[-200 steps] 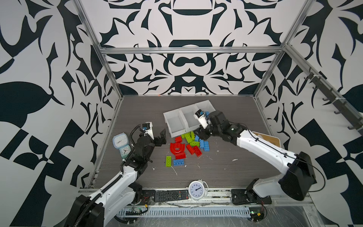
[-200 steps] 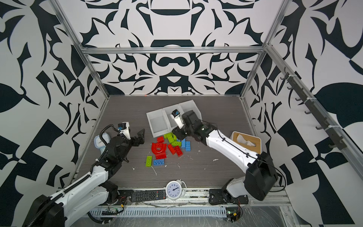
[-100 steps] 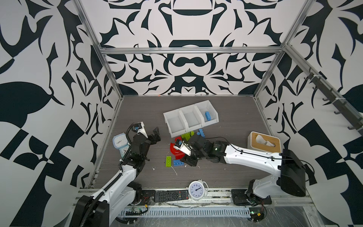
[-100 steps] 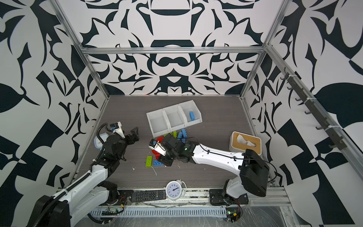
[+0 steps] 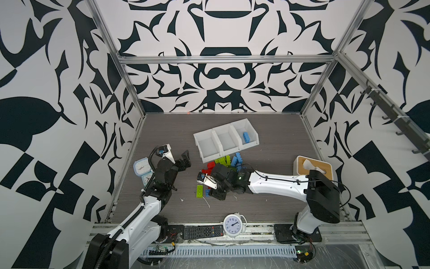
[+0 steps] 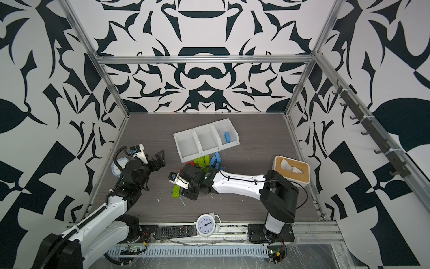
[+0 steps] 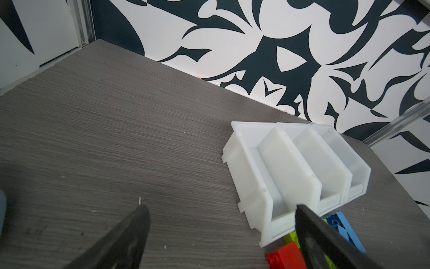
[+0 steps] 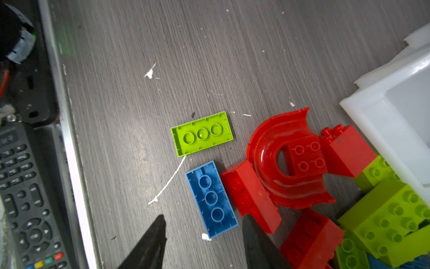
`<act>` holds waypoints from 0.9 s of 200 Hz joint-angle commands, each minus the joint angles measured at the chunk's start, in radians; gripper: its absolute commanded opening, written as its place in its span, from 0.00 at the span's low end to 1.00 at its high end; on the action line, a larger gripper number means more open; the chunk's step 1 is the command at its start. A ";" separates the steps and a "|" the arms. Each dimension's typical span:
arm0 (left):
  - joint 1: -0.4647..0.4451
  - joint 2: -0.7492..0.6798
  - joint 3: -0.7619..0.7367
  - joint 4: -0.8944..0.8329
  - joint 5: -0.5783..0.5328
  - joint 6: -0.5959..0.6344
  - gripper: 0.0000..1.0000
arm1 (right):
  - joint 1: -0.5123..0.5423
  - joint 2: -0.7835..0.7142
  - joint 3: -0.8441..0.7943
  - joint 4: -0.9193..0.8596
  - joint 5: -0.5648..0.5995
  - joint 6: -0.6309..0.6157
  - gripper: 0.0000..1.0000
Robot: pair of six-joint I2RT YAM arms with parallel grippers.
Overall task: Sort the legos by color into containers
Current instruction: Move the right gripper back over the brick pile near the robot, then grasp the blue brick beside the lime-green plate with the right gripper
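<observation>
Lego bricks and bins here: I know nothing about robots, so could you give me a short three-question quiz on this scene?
1. True or false: the left pincer grips a red brick.
2. In both top views, which of the white bins holds the only sorted brick? A left, B middle, C right.
3. Fill in: the upside-down brick between the open jaws of the right pincer is ___.
Key: 1 false; 2 C; 3 blue.
</observation>
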 commanded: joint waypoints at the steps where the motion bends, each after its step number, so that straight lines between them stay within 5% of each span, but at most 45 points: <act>1: 0.002 -0.018 0.002 -0.034 -0.013 -0.019 1.00 | 0.012 0.035 0.058 -0.027 0.019 -0.028 0.54; 180: 0.002 -0.068 -0.008 -0.068 -0.086 -0.031 1.00 | 0.021 0.221 0.145 -0.075 0.029 -0.065 0.46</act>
